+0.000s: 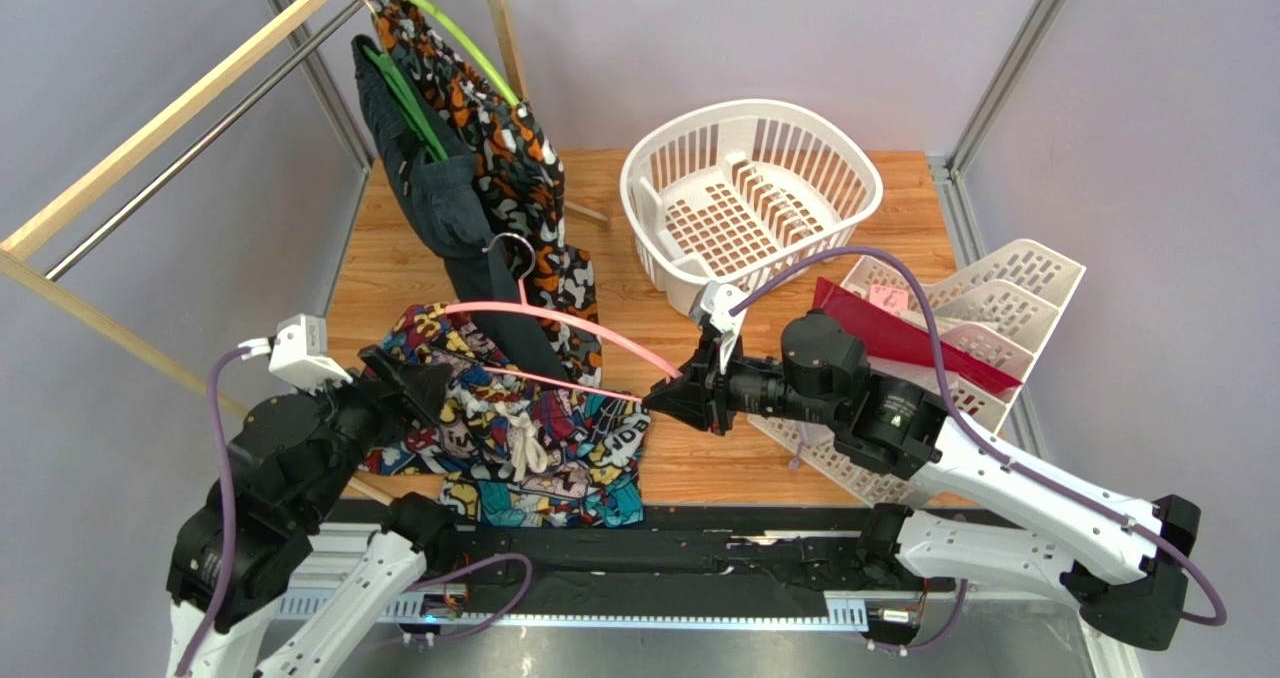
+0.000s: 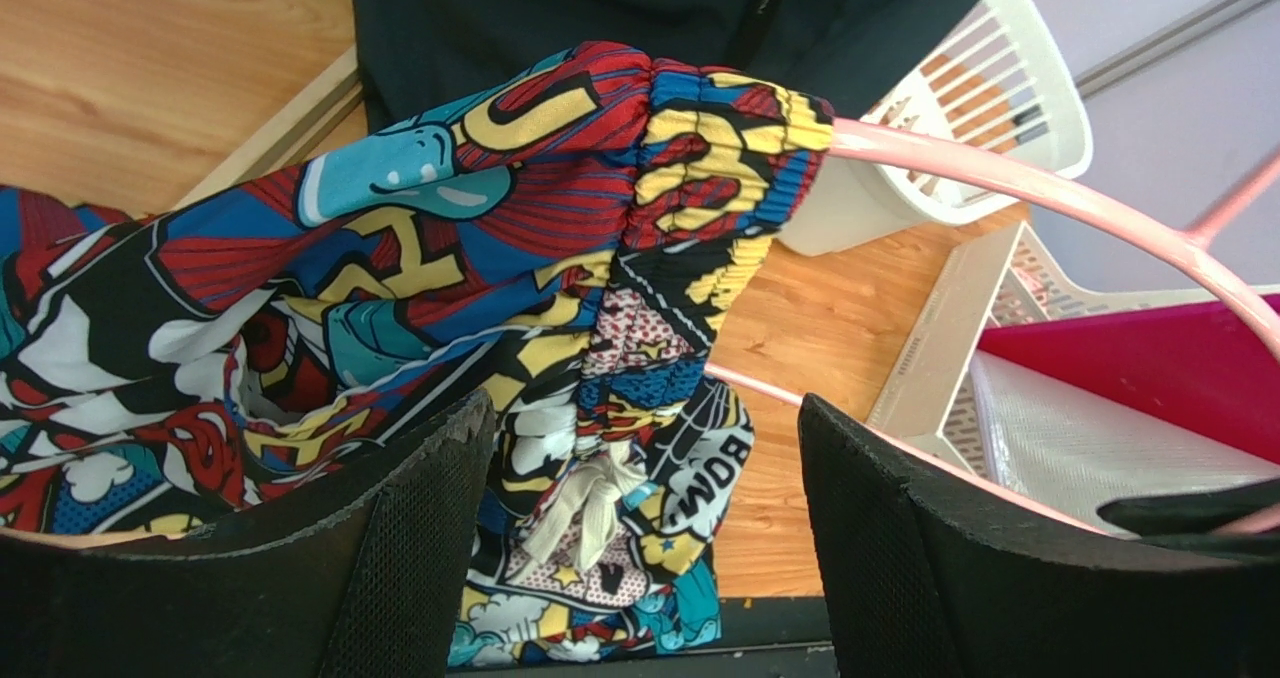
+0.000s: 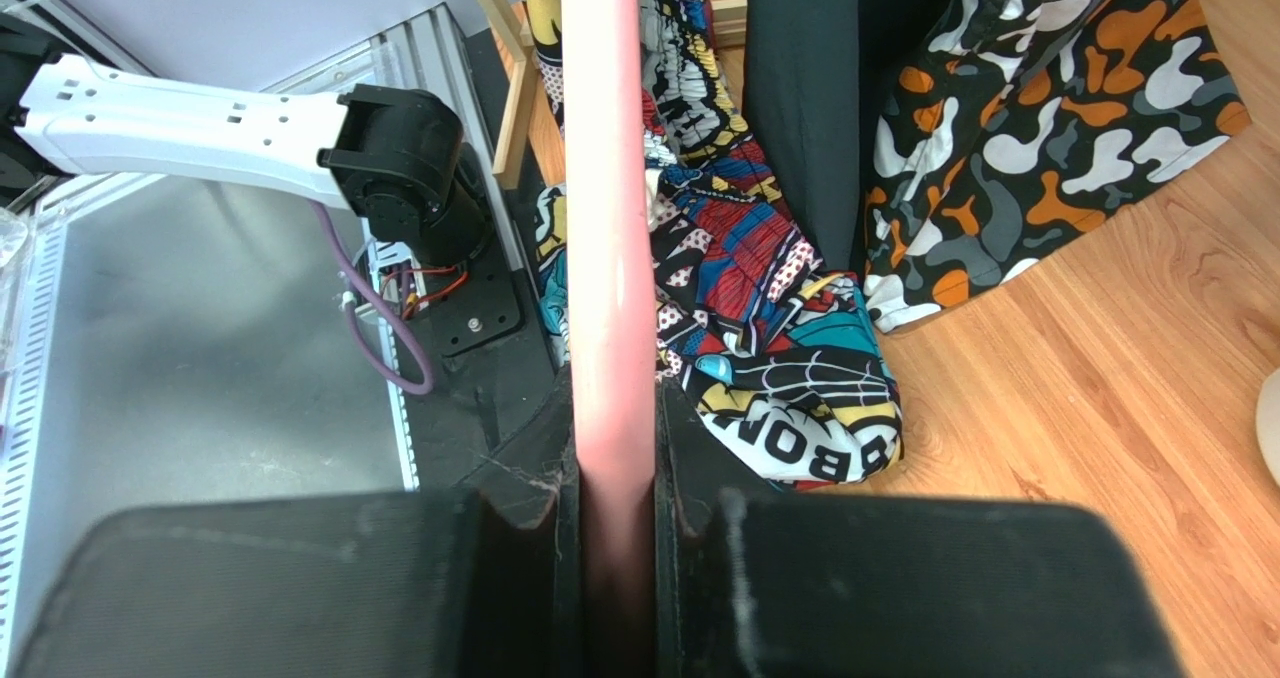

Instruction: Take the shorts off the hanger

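Likely limp and light, the shorts (image 2: 451, 258) suit a pinch at the bunched waistband (image 2: 721, 153); left gripper (image 2: 643, 431) gapes empty, right gripper (image 3: 613, 513) pinches the hanger (image 3: 609, 258).

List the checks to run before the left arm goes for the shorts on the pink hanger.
1. Right gripper clamped on the hanger: ok, fingers closed on the pink bar.
2. Left gripper open: ok, jaws wide apart, holding nothing.
3. Shorts in front of the left gripper: ok, the cloth lies just beyond its fingers.
4. Shorts off the hanger: not ok, the waistband wraps over one hanger arm.
5. Drawstring free of the hanger's lower bar: cannot tell.
6. Hook clear of the dark garment: cannot tell.
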`<action>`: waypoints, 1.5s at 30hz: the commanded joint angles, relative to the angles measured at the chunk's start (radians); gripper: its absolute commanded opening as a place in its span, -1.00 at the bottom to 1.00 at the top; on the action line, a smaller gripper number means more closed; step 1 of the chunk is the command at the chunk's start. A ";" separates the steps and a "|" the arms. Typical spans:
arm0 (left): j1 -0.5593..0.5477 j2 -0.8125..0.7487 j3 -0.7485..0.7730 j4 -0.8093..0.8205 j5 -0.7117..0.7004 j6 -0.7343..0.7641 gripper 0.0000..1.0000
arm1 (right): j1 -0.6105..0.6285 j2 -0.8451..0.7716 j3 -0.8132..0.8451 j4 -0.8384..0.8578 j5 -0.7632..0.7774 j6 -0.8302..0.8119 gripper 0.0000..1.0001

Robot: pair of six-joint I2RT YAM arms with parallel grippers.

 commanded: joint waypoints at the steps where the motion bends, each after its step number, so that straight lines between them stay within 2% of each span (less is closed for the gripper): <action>1: -0.002 0.068 -0.008 0.008 -0.024 -0.038 0.58 | -0.001 -0.031 0.020 0.129 -0.026 0.015 -1.00; 11: -0.003 0.149 0.009 0.088 -0.090 0.020 0.77 | -0.001 -0.031 0.030 0.107 -0.037 0.011 -1.00; 17: -0.002 0.206 0.022 0.099 -0.116 0.034 0.77 | 0.000 -0.030 0.037 0.103 -0.051 0.008 -1.00; 21: -0.002 0.205 0.014 0.112 -0.138 0.027 0.65 | 0.000 -0.030 0.042 0.100 -0.055 0.008 -1.00; 22: -0.002 0.200 0.012 0.119 -0.139 0.027 0.48 | 0.000 -0.030 0.042 0.098 -0.057 0.006 -1.00; 24: -0.002 0.191 0.003 0.123 -0.144 0.027 0.29 | 0.000 -0.034 0.043 0.093 -0.055 0.001 -1.00; 35: -0.002 0.145 -0.032 0.134 -0.153 0.041 -0.60 | 0.000 -0.047 0.047 0.063 -0.052 -0.023 -1.00; 36: -0.002 0.145 -0.031 0.123 -0.156 0.037 -0.76 | 0.000 -0.050 0.045 0.060 -0.049 -0.025 -1.00; 39: -0.002 0.145 -0.031 0.094 -0.174 0.020 -1.00 | 0.000 -0.068 0.040 0.047 -0.040 -0.028 -1.00; 45: -0.002 0.129 -0.031 0.050 -0.208 -0.022 -1.00 | -0.001 -0.116 0.028 0.038 -0.026 -0.019 -1.00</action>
